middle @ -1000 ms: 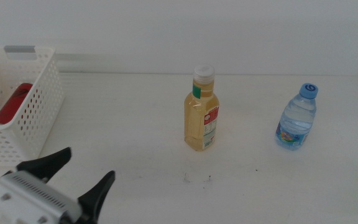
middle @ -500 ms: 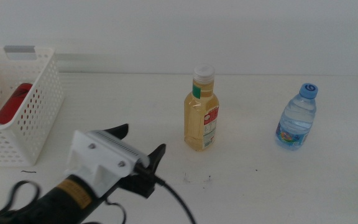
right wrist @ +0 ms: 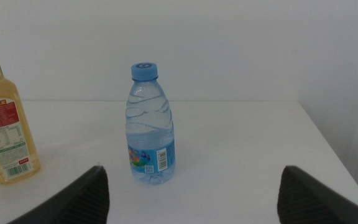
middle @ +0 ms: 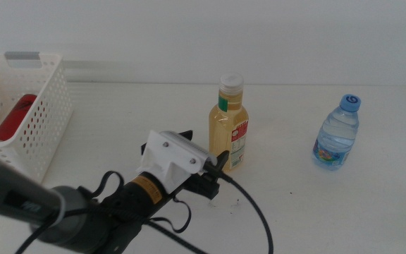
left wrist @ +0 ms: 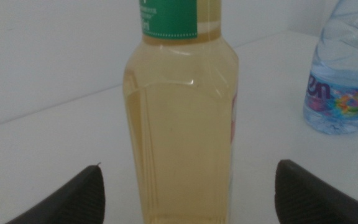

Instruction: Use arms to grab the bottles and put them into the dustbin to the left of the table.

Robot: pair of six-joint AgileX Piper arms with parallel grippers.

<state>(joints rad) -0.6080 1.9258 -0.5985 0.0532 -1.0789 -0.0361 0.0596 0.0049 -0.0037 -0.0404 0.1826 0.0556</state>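
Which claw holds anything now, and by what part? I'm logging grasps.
Neither. The left claw is open just short of the yellow plastic juice bottle, not closed on it. The right claw is open, short of the clear water bottle.

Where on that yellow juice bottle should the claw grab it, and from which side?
Probably around the flat-sided body of the yellow juice bottle, below its green neck band, coming in level from the front. It stands upright, and the left gripper is still approaching it with open jaws. The right gripper waits facing the water bottle.
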